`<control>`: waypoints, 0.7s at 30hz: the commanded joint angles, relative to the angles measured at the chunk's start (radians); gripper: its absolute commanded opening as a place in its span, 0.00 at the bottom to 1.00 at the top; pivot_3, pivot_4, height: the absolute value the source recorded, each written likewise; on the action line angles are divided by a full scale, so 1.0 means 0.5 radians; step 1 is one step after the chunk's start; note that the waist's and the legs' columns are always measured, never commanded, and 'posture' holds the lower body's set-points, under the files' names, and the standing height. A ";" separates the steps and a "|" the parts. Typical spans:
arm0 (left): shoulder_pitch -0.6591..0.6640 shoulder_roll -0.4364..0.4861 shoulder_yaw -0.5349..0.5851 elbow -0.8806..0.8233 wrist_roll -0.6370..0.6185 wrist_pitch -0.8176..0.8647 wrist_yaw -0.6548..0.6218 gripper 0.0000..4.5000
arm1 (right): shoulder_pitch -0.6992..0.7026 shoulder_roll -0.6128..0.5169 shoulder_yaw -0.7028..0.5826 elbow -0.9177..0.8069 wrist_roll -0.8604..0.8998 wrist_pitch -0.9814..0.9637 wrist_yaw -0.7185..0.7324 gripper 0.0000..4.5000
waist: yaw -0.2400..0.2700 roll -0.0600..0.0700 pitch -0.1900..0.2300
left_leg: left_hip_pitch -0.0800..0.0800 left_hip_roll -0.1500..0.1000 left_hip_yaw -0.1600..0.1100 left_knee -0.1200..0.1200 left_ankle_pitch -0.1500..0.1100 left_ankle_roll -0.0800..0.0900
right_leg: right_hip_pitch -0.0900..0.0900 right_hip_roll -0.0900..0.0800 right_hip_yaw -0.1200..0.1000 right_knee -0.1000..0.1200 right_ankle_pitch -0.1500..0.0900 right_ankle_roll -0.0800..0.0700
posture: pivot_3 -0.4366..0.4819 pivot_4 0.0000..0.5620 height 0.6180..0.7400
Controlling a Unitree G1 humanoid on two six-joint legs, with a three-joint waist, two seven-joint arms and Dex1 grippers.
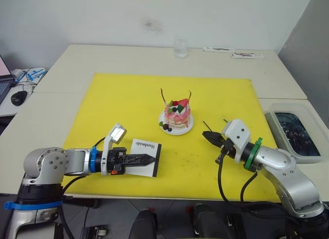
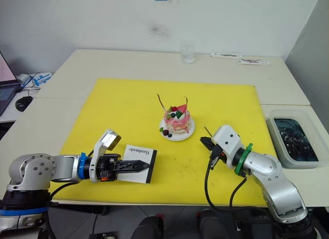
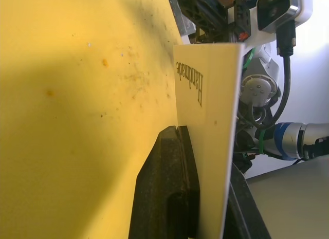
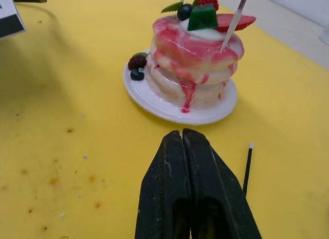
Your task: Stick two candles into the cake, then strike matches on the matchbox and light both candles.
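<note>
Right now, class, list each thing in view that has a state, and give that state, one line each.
candles: both standing in the cake, unlit
cake: upright on its plate
matchbox: gripped on edge
match: lying on the yellow mat, unlit
left gripper: shut on the matchbox
right gripper: shut, holding nothing
glass: upright

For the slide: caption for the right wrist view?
Shut right pincer facing the cake with candles inserted; one match lies beside it on the yellow mat.

Office-like lab: pale desks (image 1: pixel 154 59), laptop (image 1: pixel 4 74) (mouse (image 1: pixel 19 98) beside it).
</note>
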State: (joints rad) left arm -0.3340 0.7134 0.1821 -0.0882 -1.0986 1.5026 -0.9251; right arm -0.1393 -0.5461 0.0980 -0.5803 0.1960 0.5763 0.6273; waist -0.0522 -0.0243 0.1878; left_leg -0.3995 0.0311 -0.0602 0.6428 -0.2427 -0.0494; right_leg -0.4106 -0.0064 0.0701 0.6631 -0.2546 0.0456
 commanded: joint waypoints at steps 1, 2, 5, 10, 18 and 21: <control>-0.038 0.023 -0.007 -0.031 -0.018 -0.024 -0.019 0.01 | -0.067 0.022 -0.040 0.089 -0.073 -0.063 -0.105 0.00 | 0.000 0.000 0.000 | 0.000 0.000 0.000 0.000 0.000 0.000 | 0.000 0.000 0.000 0.000 0.000 0.000 | 0.48 0.27 1.00; -0.040 0.019 -0.010 -0.033 -0.014 -0.029 -0.014 0.00 | -0.092 0.046 -0.039 0.142 -0.091 -0.064 -0.141 0.04 | 0.000 0.000 0.000 | 0.000 0.000 0.000 0.000 0.000 0.000 | 0.000 0.000 0.000 0.000 0.000 0.000 | 0.48 0.27 1.00; -0.041 0.010 -0.018 -0.045 -0.007 -0.043 -0.003 0.00 | -0.178 0.094 -0.024 0.288 -0.167 -0.087 -0.243 0.20 | -0.001 0.000 0.000 | 0.001 0.000 0.000 0.001 0.000 0.000 | 0.000 0.000 0.001 0.000 0.000 -0.001 | 0.48 0.27 1.00; -0.041 -0.007 -0.013 -0.070 -0.020 -0.049 0.023 0.00 | -0.328 0.181 0.033 0.526 -0.286 -0.091 -0.366 0.49 | -0.002 0.000 0.000 | 0.000 0.000 0.001 0.000 0.000 0.000 | 0.000 0.000 0.001 0.000 0.002 0.003 | 0.48 0.27 1.00; -0.039 -0.042 -0.015 -0.103 -0.037 -0.064 0.055 0.00 | -0.460 0.362 0.045 0.764 -0.305 -0.107 -0.454 0.49 | -0.004 0.000 0.000 | -0.001 0.000 0.001 -0.001 0.000 0.000 | -0.001 0.000 0.001 0.000 0.004 0.007 | 0.48 0.27 1.00; -0.039 -0.048 -0.014 -0.105 -0.039 -0.069 0.064 0.00 | -0.464 0.400 0.046 0.798 -0.299 -0.099 -0.465 0.49 | -0.005 0.000 0.000 | 0.000 0.000 0.001 -0.001 0.000 0.000 | 0.000 0.000 0.001 0.000 0.004 0.007 | 0.48 0.27 1.00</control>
State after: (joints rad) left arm -0.3470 0.6915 0.1642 -0.1133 -1.0966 1.4758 -0.8922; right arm -0.3532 -0.3530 0.1282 -0.1671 0.0497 0.5430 0.4049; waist -0.0547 -0.0242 0.1878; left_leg -0.3996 0.0311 -0.0597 0.6421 -0.2427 -0.0494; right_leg -0.4109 -0.0063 0.0705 0.6635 -0.2526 0.0490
